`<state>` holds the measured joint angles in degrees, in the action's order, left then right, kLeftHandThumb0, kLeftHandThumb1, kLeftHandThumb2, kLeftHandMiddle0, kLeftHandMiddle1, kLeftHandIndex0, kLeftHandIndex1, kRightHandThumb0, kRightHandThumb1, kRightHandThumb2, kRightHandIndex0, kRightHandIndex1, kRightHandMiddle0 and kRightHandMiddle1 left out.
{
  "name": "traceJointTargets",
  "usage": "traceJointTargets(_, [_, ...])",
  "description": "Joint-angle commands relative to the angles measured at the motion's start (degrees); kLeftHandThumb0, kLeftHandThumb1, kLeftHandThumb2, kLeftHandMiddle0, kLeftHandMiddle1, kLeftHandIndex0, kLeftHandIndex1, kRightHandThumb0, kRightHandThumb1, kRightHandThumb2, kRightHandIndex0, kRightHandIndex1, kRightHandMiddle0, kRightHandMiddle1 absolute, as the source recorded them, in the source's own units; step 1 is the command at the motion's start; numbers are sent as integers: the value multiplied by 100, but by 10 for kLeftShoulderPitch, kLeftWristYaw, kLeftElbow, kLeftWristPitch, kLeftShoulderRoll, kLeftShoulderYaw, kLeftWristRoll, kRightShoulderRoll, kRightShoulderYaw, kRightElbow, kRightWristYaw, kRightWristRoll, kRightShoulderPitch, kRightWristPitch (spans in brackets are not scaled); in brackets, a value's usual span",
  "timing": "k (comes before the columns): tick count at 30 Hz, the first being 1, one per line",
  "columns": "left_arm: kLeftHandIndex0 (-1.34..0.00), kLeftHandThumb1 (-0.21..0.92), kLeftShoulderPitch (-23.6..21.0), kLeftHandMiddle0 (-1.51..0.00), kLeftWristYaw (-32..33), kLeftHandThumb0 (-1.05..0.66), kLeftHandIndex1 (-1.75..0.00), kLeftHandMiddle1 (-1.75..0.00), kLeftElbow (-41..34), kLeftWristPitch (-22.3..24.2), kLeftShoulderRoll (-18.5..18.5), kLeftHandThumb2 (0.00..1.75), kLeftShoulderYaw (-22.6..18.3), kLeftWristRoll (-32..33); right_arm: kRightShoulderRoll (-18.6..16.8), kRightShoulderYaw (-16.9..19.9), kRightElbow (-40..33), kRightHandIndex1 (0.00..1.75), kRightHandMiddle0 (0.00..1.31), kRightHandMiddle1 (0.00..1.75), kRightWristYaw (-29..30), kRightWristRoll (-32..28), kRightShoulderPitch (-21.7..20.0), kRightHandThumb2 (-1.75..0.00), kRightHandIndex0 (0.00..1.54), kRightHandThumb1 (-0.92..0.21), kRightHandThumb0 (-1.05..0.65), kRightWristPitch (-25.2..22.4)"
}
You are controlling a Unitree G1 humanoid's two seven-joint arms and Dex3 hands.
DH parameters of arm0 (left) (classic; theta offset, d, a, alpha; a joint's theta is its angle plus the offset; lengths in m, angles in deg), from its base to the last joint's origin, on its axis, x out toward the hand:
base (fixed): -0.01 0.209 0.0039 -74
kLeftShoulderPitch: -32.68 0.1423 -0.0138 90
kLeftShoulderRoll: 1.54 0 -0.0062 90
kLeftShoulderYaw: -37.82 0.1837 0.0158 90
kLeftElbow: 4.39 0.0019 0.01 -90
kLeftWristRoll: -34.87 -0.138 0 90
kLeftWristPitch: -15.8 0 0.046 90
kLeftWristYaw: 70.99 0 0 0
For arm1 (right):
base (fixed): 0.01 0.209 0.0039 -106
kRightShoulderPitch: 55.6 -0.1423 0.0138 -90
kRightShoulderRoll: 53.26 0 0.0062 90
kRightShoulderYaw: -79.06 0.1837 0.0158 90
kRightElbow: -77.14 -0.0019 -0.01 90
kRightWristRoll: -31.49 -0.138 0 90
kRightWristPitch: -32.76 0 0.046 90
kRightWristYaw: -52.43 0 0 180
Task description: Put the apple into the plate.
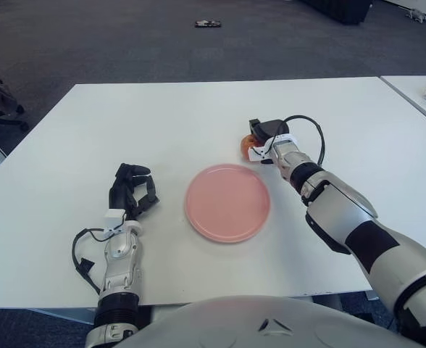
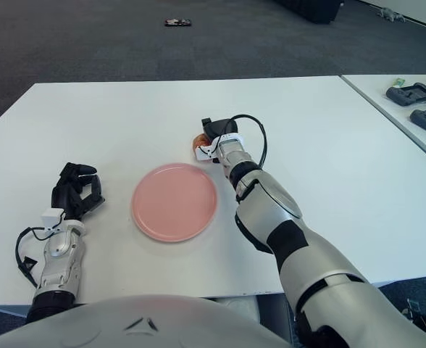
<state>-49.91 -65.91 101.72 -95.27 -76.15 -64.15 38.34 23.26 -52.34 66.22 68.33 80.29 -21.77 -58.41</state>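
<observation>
The left hand (image 1: 130,192) shows nearest, to the left of the pink plate (image 1: 227,202), with its dark fingers curled and nothing in them. The plate lies flat on the white table (image 1: 162,123) between the two hands and holds nothing. Just beyond the plate's far right edge is the right hand (image 1: 266,138); its fingers are closed around the apple (image 1: 248,143) (only a small orange-red part shows at the hand's left side, the rest is hidden by the fingers). Whether the apple touches the table I cannot tell. A black cable (image 1: 311,130) loops over the wrist of this hand. Far to the right of the right hand stands a second white table (image 2: 408,98) with dark devices (image 2: 414,93) on it. Behind both tables the floor is dark grey carpet (image 1: 126,43), with a small dark object (image 1: 208,24) lying on it.
</observation>
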Motion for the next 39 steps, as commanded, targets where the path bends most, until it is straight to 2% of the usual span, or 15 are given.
traceJointTargets(1, [-47,49,16,-68,-3,-42,-175,-175,29,20,1,111,-2,4,-2,11,2,165,66,175,10,-8,1,-171,93,6,-1,2])
traceJointTargets(10, [-47,49,15,-68,-7,-42,-175,-175,30,23,2,111,-4,15,-13,54,0,167,64,175,9,-42,3,-171,92,5,-1,-7])
traceJointTargets(16, [-47,50,14,-69,-7,-42,-175,-175,31,24,0,110,-4,12,-22,102,-2,167,64,175,8,-86,3,-171,92,5,-1,-18])
traceJointTargets(18, [-47,50,14,-69,-7,-42,-175,-175,31,25,0,110,-4,12,-25,120,-3,167,65,175,10,-103,3,-172,92,5,-1,-20])
traceJointTargets(24, [-46,51,12,-67,-8,-42,-175,-175,35,21,0,109,-6,14,-42,221,-10,166,67,175,10,-197,5,-174,94,8,0,-18])
traceJointTargets(29, [-46,51,11,-66,-9,-42,-175,-175,36,21,-1,108,-5,13,-48,254,-12,165,67,175,8,-228,4,-175,95,9,0,-13])
traceJointTargets(32, [-45,52,11,-66,-11,-42,-175,-175,36,22,-1,108,-4,13,-52,289,-15,165,67,175,-4,-262,3,-174,96,9,0,-10])
traceJointTargets(39, [-45,52,10,-68,-15,-42,-175,-175,34,24,-2,108,-4,16,-58,329,-16,165,67,175,-17,-297,-2,-175,96,9,0,-17])
